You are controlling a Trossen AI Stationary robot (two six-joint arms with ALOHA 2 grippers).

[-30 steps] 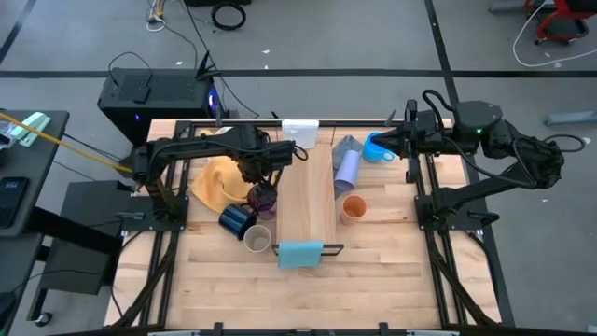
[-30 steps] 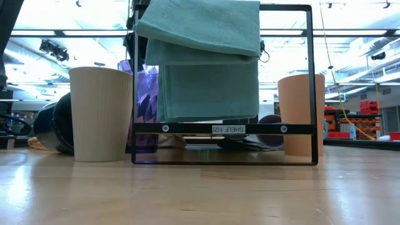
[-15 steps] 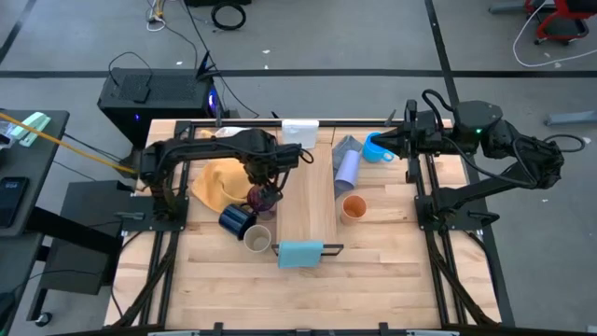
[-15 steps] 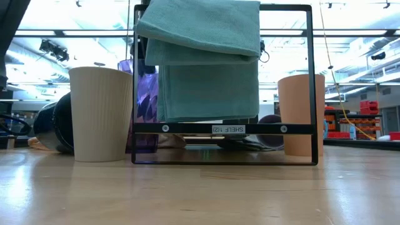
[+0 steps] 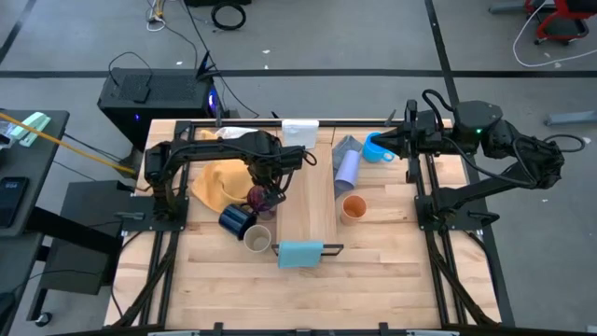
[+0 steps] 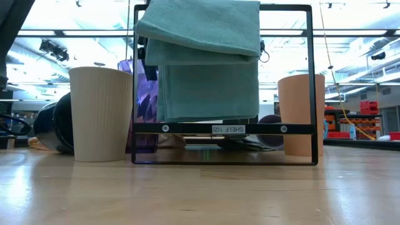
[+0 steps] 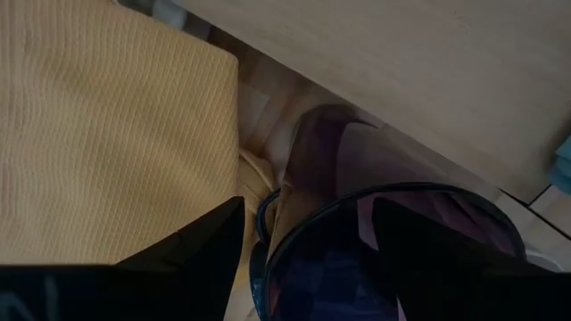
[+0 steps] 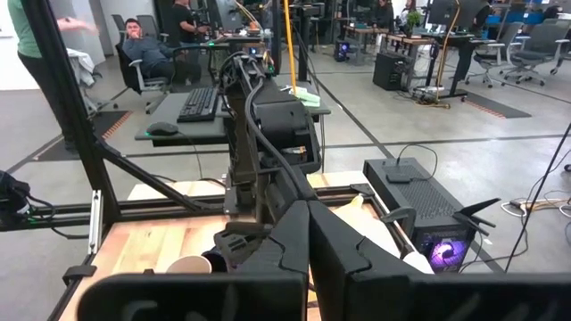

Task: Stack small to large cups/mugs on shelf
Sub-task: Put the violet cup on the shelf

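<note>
The dark purple tumbler (image 5: 258, 199) stands upright on the table between the yellow cloth (image 5: 216, 182) and the shelf (image 5: 308, 191). My left gripper (image 5: 269, 185) hangs open right over it, pointing down. In the left wrist view one finger (image 7: 428, 245) stands over the tumbler's mouth and the other (image 7: 196, 241) outside its rim (image 7: 393, 189); no touch shows. The navy mug (image 5: 235, 220) lies on its side and the beige cup (image 5: 257, 240) stands near them. The lavender cup (image 5: 347, 166) lies on its side, the orange cup (image 5: 353, 207) stands upright. My right gripper (image 8: 308, 259) is shut, raised above the bright blue mug (image 5: 373, 152).
A light-blue cloth (image 6: 200, 59) hangs over the black frame (image 6: 309, 81) at the shelf's near end, and a white piece (image 5: 300, 129) sits at its far end. A grey cloth (image 5: 347, 145) lies by the lavender cup. People sit at desks beyond the table.
My left gripper has sunk toward the purple tumbler and shifted a little toward the table's near edge and the shelf, staying open. The tumbler and the other cups have not moved.
</note>
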